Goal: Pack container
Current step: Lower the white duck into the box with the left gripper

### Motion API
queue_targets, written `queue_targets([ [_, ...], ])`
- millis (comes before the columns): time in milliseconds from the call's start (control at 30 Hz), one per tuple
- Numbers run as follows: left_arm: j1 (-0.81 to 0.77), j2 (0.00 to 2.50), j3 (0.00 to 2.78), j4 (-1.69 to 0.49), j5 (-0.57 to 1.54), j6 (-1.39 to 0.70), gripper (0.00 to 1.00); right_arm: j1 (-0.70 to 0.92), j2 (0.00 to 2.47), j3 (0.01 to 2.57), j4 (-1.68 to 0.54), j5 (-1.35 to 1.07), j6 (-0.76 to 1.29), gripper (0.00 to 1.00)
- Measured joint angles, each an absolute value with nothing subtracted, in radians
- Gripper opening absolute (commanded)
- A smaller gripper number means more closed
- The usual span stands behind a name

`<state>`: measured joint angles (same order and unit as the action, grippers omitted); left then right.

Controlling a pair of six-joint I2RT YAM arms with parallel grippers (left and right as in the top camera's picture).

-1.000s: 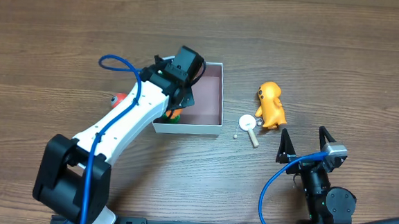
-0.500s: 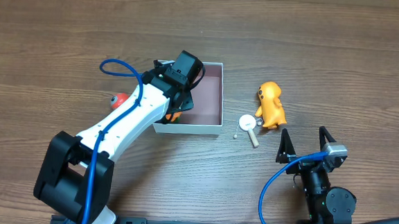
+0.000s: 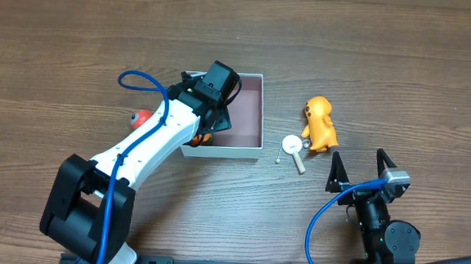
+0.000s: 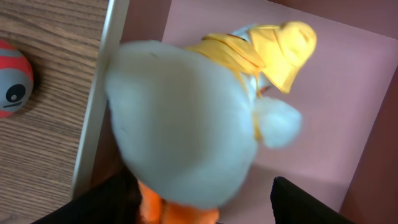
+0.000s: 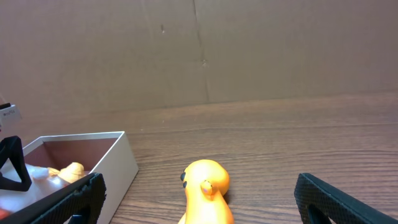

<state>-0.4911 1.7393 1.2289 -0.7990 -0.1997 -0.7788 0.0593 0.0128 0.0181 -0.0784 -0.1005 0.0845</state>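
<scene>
The wooden table [image 3: 387, 59] carries everything, and the container [image 3: 234, 152], a shallow white-walled box with a pink inside, sits near its middle. The white left arm [image 3: 149, 143] slants up to the container's left half, and the left pincer [image 3: 218, 119] points down inside it. In the left wrist view its dark fingers [image 4: 311, 199] stand on either side of a white duck toy [image 4: 186, 130] with a yellow hat. The toy is over the pink floor, close against the container's left wall. The fingers have opened and no longer grip the toy. The right pincer [image 3: 356, 161] is well to the right of the container and nearer the robot's base, spread wide with nothing between its fingers. An orange figure [image 3: 320, 123] lies to the right of the container, apart from it. A red ball face [image 3: 140, 118] lies just outside the container's left wall. A small white disc on a stick [image 3: 292, 144] rests near the container's front right corner.
</scene>
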Motion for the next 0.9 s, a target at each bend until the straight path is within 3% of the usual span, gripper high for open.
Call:
queue_targets([
  [433, -0.491, 1.74, 1.438, -1.009, -0.259, -0.719, 0.7, 0.059, 0.013, 0.018, -0.079, -0.101, 0.085, 1.0],
  [633, -0.491, 1.74, 1.5, -1.01, -0.273, -0.671, 0.48, 0.059, 0.013, 0.018, -0.079, -0.101, 0.085, 1.0],
  [667, -0.491, 1.74, 1.5, -1.003, -0.274, -0.653, 0.49, 0.059, 0.013, 0.018, -0.079, -0.101, 0.085, 1.0],
  [800, -0.491, 1.74, 1.5, -0.968, -0.274, -0.572, 0.7, 0.059, 0.013, 0.018, -0.079, -0.101, 0.085, 1.0],
  [900, -0.491, 1.74, 1.499, -0.944, -0.274, -0.524, 0.76, 0.059, 0.013, 0.018, -0.078, -0.101, 0.085, 1.0],
])
